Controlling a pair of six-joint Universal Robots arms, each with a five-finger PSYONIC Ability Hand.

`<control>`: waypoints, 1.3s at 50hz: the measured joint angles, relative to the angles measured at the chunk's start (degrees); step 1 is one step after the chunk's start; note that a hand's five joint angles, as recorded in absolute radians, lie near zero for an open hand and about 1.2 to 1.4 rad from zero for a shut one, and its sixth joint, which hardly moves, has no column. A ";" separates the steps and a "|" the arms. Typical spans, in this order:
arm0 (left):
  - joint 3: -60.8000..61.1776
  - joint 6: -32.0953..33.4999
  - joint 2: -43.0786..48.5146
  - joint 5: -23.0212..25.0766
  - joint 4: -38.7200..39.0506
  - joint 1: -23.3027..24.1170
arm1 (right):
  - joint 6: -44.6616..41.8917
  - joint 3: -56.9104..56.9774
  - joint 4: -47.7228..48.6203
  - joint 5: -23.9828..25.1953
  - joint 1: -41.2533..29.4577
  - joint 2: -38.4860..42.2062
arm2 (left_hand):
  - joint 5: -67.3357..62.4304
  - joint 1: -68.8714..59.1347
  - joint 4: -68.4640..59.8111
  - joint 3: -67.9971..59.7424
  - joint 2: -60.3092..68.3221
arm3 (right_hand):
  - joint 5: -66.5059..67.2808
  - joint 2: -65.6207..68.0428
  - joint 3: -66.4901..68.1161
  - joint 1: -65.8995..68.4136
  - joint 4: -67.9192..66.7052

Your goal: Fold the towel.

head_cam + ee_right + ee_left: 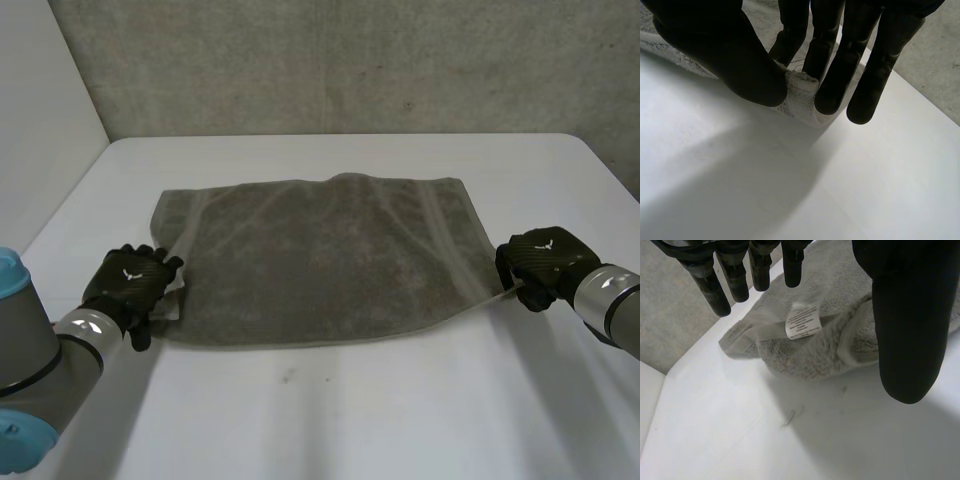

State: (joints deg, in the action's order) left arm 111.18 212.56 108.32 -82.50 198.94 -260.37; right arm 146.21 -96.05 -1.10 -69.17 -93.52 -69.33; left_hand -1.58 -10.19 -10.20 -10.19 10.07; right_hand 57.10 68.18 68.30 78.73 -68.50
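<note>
The left robot hand sits at the near left corner of the towel. Its fingers and thumb are straight and spread, with the rumpled corner lying between them and nothing pinched. A white label lies on the cloth just by the fingertips.

The towel is spread almost flat across the middle of the white surface, long side running left to right, with a paler band near each short end.

The right robot hand is at the near right corner. It is closed on the cloth, the hemmed corner nipped between its thumb and fingers and drawn out to a point.

The towel looks soft, limp and light. It will likely sag and crease wherever it is not held, and the terry pile should cling to the surface a little rather than slide. Nothing about it seems fragile. The corners, along the thicker hem, look like the best places to take hold. For an even fold, both near corners would probably need to be held before lifting, and the left one is not yet gripped.

Count: one towel, one label, two robot hands.
</note>
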 measured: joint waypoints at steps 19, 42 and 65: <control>3.77 11.38 -2.85 7.62 3.40 0.87 | -0.38 -2.23 1.67 0.33 0.18 0.07 | 0.25 -0.19 -0.02 0.03 0.33 | 0.01 0.00 0.00 0.00 0.00; 1.28 13.03 1.92 3.38 11.82 -4.72 | -0.93 -2.75 1.63 0.30 0.18 0.32 | 0.06 -1.27 -1.14 -1.19 1.41 | 0.01 0.00 0.00 0.00 0.00; 9.33 13.91 -4.65 10.02 -2.20 -7.23 | -1.57 -2.78 1.62 0.26 0.03 0.67 | -4.06 -5.54 -5.45 -5.44 5.69 | 0.02 0.00 0.00 0.00 0.00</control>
State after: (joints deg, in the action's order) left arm 120.50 226.47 103.68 -72.48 196.74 -267.60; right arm 144.64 -98.83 0.52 -68.91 -93.49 -68.66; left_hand -5.64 -15.73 -15.65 -15.63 15.77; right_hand 57.12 68.18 68.30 78.73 -68.50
